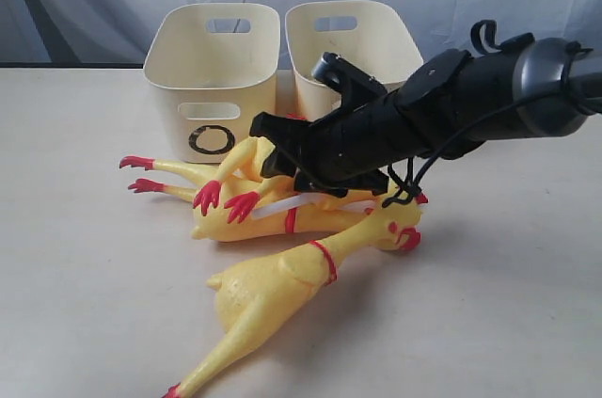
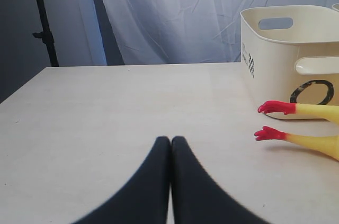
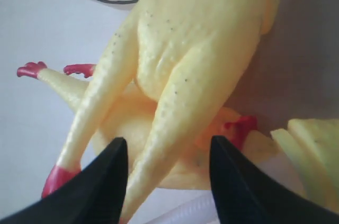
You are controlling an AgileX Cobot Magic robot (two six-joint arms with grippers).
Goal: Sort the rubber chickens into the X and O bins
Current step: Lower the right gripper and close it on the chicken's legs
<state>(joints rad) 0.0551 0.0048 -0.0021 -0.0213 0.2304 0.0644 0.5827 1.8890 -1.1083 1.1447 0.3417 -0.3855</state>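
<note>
Yellow long-necked rubber chickens (image 1: 263,294) look light, soft, squashy. My right fingers (image 3: 103,187) stand open astride one leg (image 3: 159,144), gripping nothing; I'd pinch there. Left fingers (image 2: 153,181) pressed together, empty.

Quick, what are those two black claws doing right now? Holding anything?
Left gripper: closed, holding nothing.
Right gripper: open, its fingers either side of a leg of the yellow rubber chicken, not clamped on it.
</note>
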